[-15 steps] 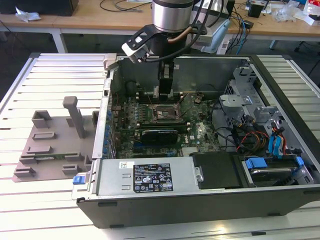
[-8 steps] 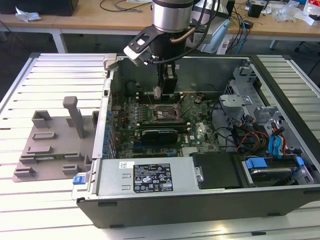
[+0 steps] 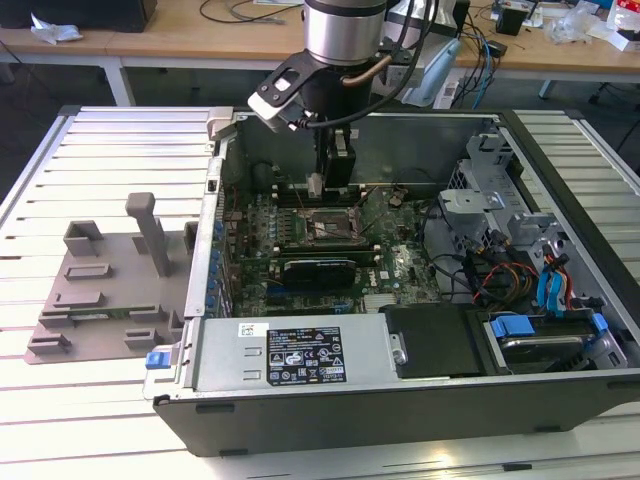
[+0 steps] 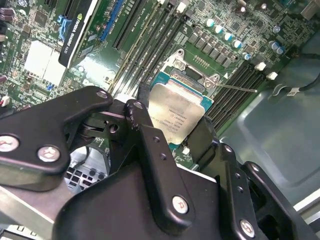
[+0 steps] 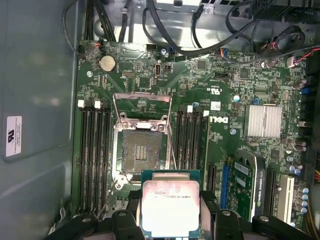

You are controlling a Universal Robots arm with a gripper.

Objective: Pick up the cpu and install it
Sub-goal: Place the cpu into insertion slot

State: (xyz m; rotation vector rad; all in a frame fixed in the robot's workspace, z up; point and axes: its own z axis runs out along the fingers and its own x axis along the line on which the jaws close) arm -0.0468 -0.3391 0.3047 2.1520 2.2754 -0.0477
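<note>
One gripper [image 3: 325,188] hangs at the upper centre of the exterior view, reaching down into the open computer case [image 3: 560,400], which lies on a slatted table [image 3: 100,140]. Its black fingers [image 5: 207,202] are clamped on two opposite edges of the cpu [image 5: 171,209], whose silvery top faces the camera in both wrist views, with a thin green border around it. The chip is held flat above the motherboard [image 5: 225,100] and is not seated. In the first wrist view it sits just beside the socket [image 5: 141,150] and covers that socket's near edge. The socket is open, its contact field bare and its metal load plate [image 5: 142,102] swung up. Memory slots [image 5: 95,150] flank the socket on both sides. At the middle left of the exterior view a grey tray [image 3: 110,280] rests on the table, well apart from the gripper.
</note>
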